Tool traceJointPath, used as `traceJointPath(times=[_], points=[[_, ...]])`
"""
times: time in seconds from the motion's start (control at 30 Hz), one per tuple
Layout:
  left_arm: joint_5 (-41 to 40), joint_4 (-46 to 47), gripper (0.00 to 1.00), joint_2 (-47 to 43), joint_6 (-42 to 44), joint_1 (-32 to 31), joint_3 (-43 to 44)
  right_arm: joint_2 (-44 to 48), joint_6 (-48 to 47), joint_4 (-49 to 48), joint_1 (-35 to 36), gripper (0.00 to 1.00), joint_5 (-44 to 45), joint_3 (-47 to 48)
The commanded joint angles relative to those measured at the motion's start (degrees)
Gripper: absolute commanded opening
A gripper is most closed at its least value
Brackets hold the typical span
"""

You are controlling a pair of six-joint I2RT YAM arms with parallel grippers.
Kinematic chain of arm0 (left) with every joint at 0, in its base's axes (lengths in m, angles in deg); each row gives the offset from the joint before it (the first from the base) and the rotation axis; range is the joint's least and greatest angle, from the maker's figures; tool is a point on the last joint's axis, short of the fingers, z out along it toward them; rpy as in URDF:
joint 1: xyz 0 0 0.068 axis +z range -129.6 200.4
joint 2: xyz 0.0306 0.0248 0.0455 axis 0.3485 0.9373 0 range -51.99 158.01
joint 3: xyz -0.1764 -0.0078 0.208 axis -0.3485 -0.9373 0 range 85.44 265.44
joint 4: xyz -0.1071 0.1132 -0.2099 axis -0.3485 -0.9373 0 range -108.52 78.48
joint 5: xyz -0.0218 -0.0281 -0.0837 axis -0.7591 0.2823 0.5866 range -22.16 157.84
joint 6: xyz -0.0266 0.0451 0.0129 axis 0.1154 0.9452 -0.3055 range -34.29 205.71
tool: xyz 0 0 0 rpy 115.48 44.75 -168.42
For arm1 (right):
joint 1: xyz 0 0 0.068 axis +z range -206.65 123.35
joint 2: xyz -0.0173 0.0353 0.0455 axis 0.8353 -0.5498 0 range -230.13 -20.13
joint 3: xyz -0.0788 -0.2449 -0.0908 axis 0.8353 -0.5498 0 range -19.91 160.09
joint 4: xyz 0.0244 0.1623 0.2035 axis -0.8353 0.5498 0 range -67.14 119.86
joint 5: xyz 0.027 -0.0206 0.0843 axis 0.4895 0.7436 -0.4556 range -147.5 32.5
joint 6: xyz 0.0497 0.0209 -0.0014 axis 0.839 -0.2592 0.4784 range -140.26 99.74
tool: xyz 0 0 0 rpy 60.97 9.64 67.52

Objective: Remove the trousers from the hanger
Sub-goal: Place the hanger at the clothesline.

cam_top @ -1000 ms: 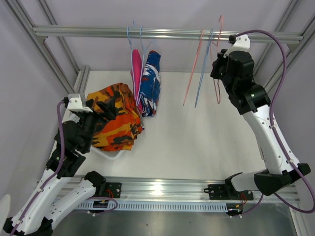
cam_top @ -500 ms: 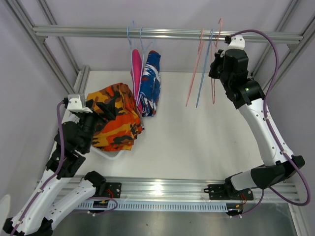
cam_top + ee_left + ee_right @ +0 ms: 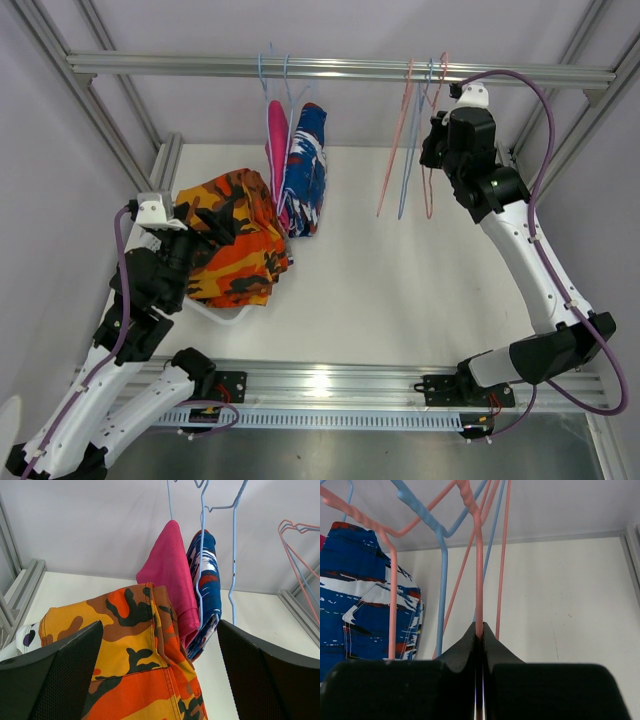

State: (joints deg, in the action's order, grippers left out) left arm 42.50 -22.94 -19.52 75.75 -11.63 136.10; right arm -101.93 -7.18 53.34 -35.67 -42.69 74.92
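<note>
At the far right, under the rail, the right pincer is clamped shut on the wire of a pink hanger, well apart from all the trousers. At the near left, the left pincer is spread wide and empty just beside the orange trousers heaped in the white basket. The pink trousers and the blue patterned trousers are hung from the rail beyond them.

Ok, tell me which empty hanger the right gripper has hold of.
The rightmost pink hanger: the right gripper is shut on its wire. The blue hanger and the other pink hanger hang free beside it.
</note>
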Motion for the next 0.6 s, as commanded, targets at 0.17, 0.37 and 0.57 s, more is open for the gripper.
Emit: traceJointPath(times=[0.17,0.37,0.57], points=[[-0.23,1.67,0.99,-0.56,1.17,-0.31,-0.2,1.64,0.54,-2.79,-0.32,0.0,-1.54,-0.43],[-0.32,1.75,0.99,-0.65,1.25,-0.31,-0.2,1.91,0.8,-2.79,-0.23,0.0,-1.8,-2.01],[-0.32,1.84,1.0,-0.74,1.25,-0.31,-0.12,3.05,1.24,-3.23,0.12,0.05,-1.8,-4.65]])
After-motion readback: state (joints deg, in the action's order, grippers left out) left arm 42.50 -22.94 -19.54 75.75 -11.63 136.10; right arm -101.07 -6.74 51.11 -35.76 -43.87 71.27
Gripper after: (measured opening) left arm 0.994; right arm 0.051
